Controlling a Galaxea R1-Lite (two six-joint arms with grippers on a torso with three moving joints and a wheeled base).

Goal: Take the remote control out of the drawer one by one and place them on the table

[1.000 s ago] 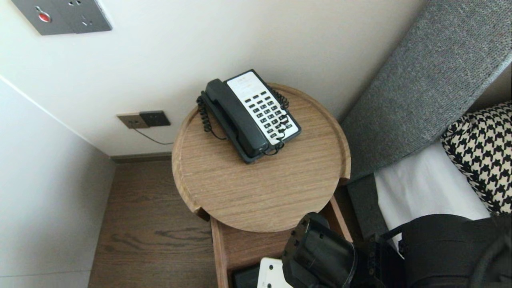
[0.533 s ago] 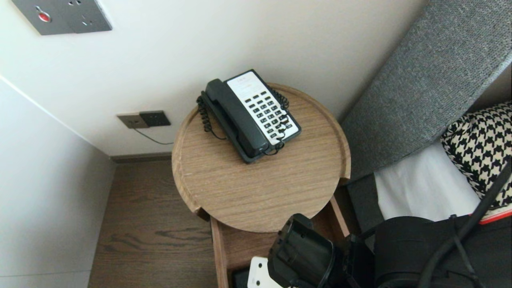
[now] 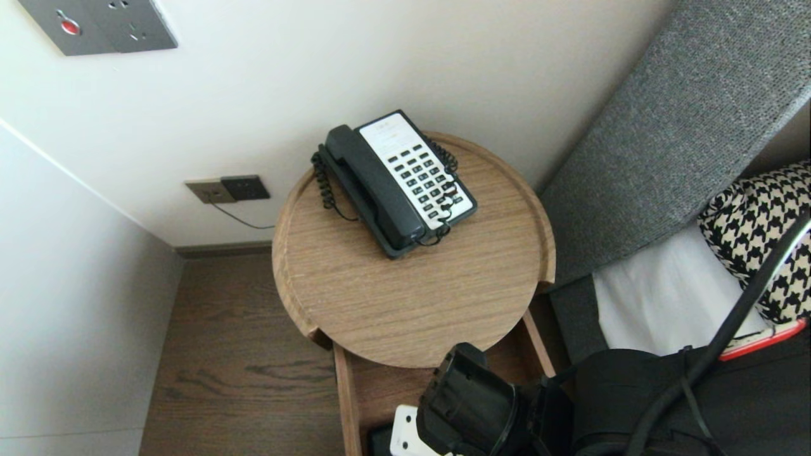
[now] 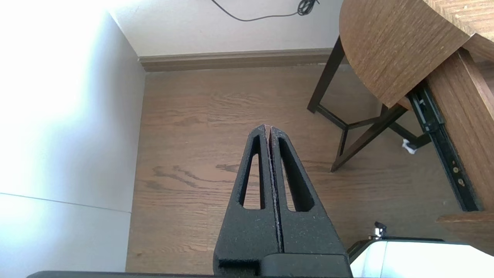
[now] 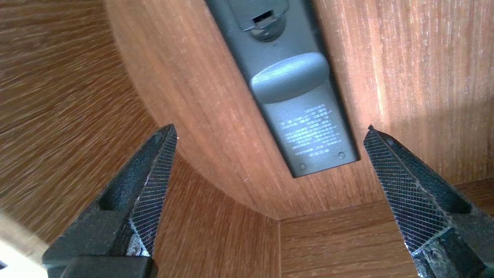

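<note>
Over the open drawer [image 3: 380,386], I have the right gripper [image 5: 272,129] spread wide astride the face-down remote control [image 5: 297,96], which lies ungripped near a drawer corner; grasp and lift apparently remain. Left gripper [image 4: 269,129]: pressed together, parked above the floor [image 4: 193,116].

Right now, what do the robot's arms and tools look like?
Left tool: two black, grainy, tapered fingers, each with a long slot. Right tool: black fingers with cross-hatched pads. Right arm: matte black casing, a black cable along it.
</note>
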